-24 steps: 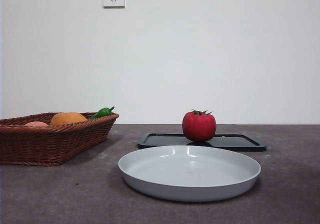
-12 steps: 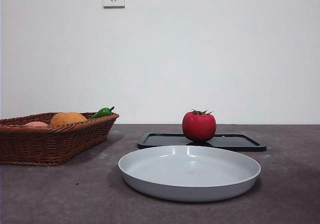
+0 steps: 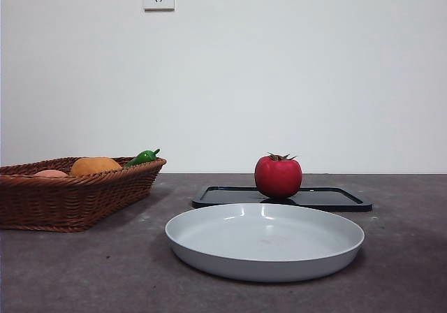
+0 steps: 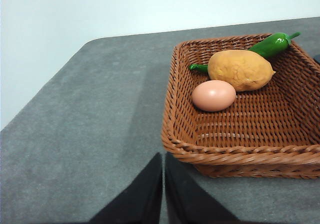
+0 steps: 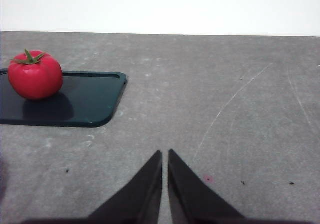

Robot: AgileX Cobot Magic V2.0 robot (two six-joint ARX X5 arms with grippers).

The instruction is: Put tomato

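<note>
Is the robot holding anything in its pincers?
No. Both pincers, left and right, are shut on nothing. The tomato sits untouched on the black tray.

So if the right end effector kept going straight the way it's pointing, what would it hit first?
Probably nothing but bare table. The right end effector points past the tomato and black tray, which lie off to one side.

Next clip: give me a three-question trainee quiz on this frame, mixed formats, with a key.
1. True or false: the tomato sits on the black tray.
2. What lies in the wicker basket beside the egg? A) banana B) green pepper C) spoon
3. Fill in: the grey plate holds ____.

Key: 1 true; 2 B; 3 nothing.
</note>
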